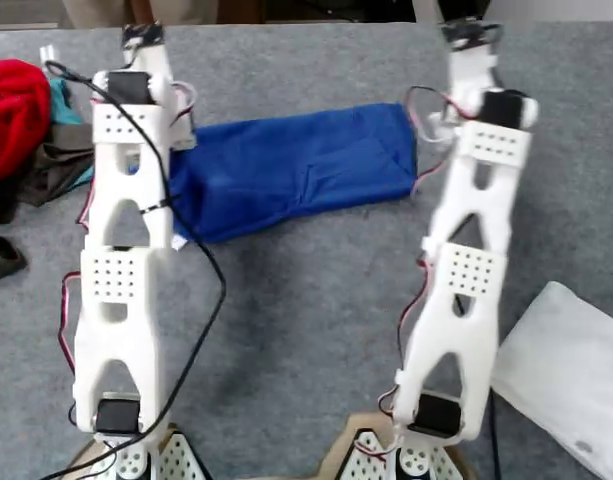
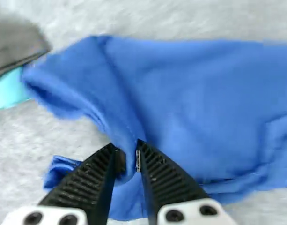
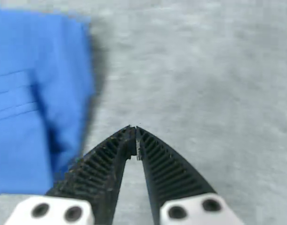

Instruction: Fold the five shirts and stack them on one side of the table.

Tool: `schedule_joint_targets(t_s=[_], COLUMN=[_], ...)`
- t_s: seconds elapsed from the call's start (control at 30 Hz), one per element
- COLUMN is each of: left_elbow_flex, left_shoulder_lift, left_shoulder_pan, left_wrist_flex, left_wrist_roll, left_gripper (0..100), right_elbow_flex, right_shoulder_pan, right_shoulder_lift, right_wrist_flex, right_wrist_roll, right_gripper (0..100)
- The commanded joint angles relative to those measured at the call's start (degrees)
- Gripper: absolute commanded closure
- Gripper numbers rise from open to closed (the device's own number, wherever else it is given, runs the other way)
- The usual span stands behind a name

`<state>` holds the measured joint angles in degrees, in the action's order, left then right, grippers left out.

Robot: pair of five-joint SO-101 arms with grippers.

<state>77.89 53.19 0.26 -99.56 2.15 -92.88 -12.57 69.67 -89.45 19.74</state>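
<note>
While your left gripper point(image 2: 128, 158) pinches the blue shirt point(image 2: 195, 103): carry that end over slowly and low.
Shirt place: far middle of the table point(image 1: 316, 310).
Your right gripper point(image 3: 135, 135): closed on nothing, just beside the other end; open it to pin.

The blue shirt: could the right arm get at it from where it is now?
Probably yes. The right gripper sits just beside the blue shirt, nothing between them, but its jaws are shut and would need opening first.
</note>
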Motion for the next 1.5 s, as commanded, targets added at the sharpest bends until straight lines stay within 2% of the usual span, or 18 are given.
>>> schedule_joint_targets(t_s=[0.0, 0.27, 0.47, 0.7, 1.1, 1.47], left_elbow_flex=[0.53, 0.26, 0.18, -3.6, -5.36, -4.84], left_shoulder_lift=[-5.67, -6.81, -6.81, -4.0, 0.92, 3.91], left_shoulder_pan=[5.01, 15.47, 19.25, 24.97, 30.59, 30.95], left_wrist_flex=[3.52, 12.48, 20.75, 31.56, 38.33, 40.7], left_wrist_roll=[2.9, 9.23, 12.66, 12.66, 12.57, 12.57], left_gripper=[98, 98, 98, 98, 98, 98], right_elbow_flex=[-2.42, -2.59, -2.59, -2.59, -2.59, -2.51], right_shoulder_pan=[-4.79, -13.67, -13.85, -13.85, -13.49, -13.41], right_shoulder_lift=[-4.79, 5.76, 5.76, 5.76, 5.85, 6.02], right_wrist_flex=[3.69, 16.88, 16.79, 16.79, 16.79, 16.7], right_wrist_roll=[-0.62, -11.16, -11.16, -11.08, -11.08, -11.08], right_gripper=[99.3, 99.3, 99.3, 99.3, 99.3, 99.3])
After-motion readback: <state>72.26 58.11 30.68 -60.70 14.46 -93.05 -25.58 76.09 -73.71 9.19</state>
